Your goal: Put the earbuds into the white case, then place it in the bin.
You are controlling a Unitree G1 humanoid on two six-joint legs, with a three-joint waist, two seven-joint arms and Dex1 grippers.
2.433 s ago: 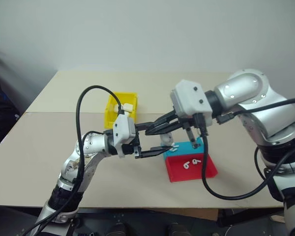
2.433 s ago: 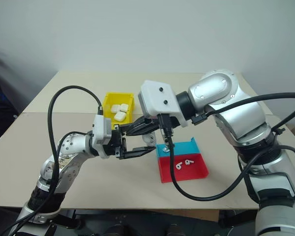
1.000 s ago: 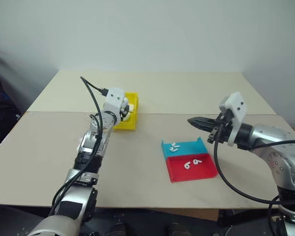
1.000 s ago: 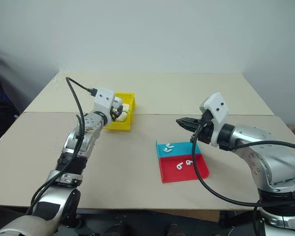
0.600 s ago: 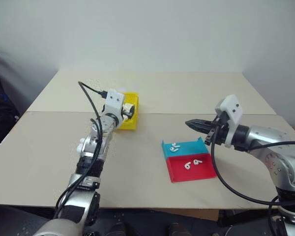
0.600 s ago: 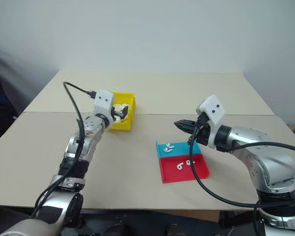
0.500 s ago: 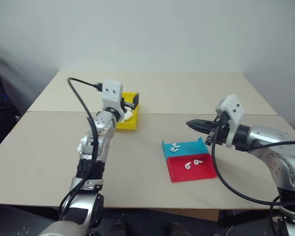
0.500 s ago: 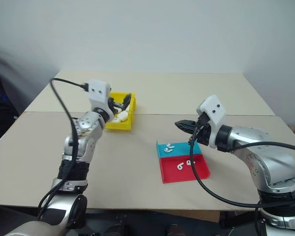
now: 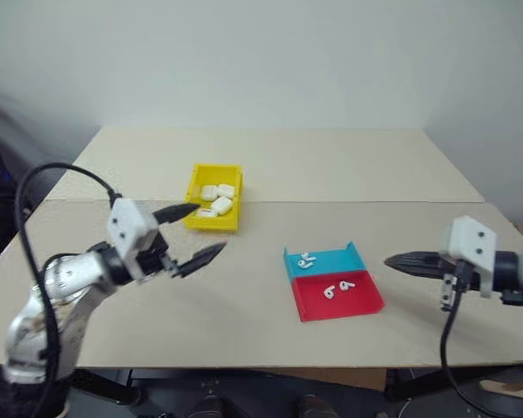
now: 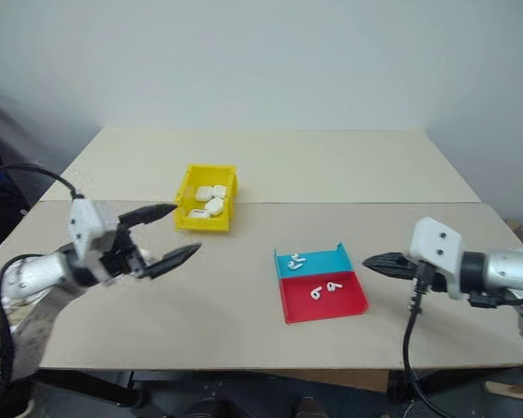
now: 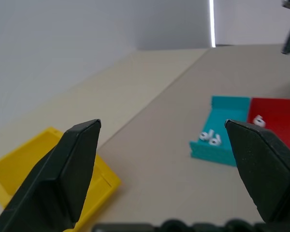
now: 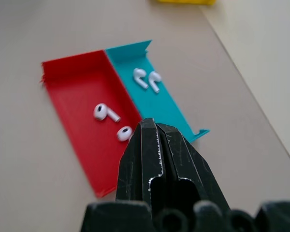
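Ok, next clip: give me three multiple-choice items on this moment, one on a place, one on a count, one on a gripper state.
1. Where do the white cases lie?
A. in the yellow bin
B. on the tray
C. on the bare table

2. How many earbuds lie in the teal-and-red tray?
A. two
B. four
C. six

3. How does the left gripper stand?
A. shut on a case
B. shut and empty
C. open and empty

Answers:
1 A, the cases sit inside the bin.
2 B, two in the teal half, two in the red.
3 C, its fingers are spread with nothing between.

The right gripper has its fingers pressed together to the right of the tray. Two earbuds lie in the teal half. Two more lie in the red half.
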